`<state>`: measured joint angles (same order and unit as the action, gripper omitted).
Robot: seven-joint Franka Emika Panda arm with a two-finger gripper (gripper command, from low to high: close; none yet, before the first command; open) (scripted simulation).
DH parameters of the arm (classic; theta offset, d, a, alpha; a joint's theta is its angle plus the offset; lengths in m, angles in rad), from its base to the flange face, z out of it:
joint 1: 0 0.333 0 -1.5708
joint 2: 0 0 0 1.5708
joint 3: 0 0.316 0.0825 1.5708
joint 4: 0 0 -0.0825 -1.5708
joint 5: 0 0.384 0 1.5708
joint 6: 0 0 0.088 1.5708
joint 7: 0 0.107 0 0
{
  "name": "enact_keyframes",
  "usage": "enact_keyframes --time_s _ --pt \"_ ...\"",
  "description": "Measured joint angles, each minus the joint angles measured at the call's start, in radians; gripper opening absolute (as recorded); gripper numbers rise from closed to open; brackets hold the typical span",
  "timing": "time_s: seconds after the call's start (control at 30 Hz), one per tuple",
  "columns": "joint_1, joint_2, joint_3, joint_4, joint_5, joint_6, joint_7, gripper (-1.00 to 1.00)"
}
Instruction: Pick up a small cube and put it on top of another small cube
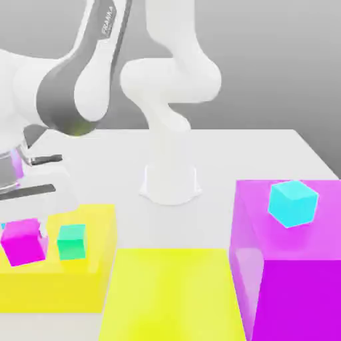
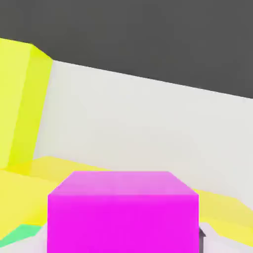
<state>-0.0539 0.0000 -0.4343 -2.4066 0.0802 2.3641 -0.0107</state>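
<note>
A white tabletop (image 1: 266, 153) fills the scene, with its far edge running across the exterior view behind the arm's round white base (image 1: 170, 183). The middle of the table, around that base, is bare. Toward the exterior view's right stands a large glossy magenta block (image 1: 293, 280), with a plain cyan cube (image 1: 293, 203) resting on its top face, tilted slightly. In the near centre lies a flat, wide yellow slab (image 1: 173, 293). On the exterior view's left sits a lower yellow block (image 1: 73, 283), reaching the picture's left edge.

The white Franka arm (image 1: 166, 73) rises from its base, bends over and sweeps toward the exterior view's left, where its grey-jointed forearm comes down above the lower yellow block. The gripper (image 1: 23, 220) hangs there, partly cut off by the frame edge.

The small plain magenta cube (image 1: 24, 241) sits just below the gripper, over the lower yellow block, with a small plain green cube (image 1: 71, 241) just beside it, toward the exterior view's right. Whether the fingers are apart or clamped on the magenta cube cannot be told.

In the hand view the small magenta cube (image 2: 123, 212) looms close, with a sliver of the green cube (image 2: 22, 234) at its side, yellow surfaces around it and white tabletop beyond.
</note>
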Motion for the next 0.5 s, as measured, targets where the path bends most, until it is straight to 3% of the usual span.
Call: enact_keyframes --time_s 0.23,0.37,0.4,0.5 --pt "-0.015 -0.251 0.051 -0.160 -0.189 -0.043 0.083 -1.00" --pt "-0.010 -0.183 0.046 -0.218 -0.180 0.086 0.066 -1.00" --pt "-0.004 -0.153 0.039 -0.230 -0.171 0.127 0.059 1.00" --pt "-0.004 -0.153 0.039 -0.230 -0.171 0.127 0.059 1.00"
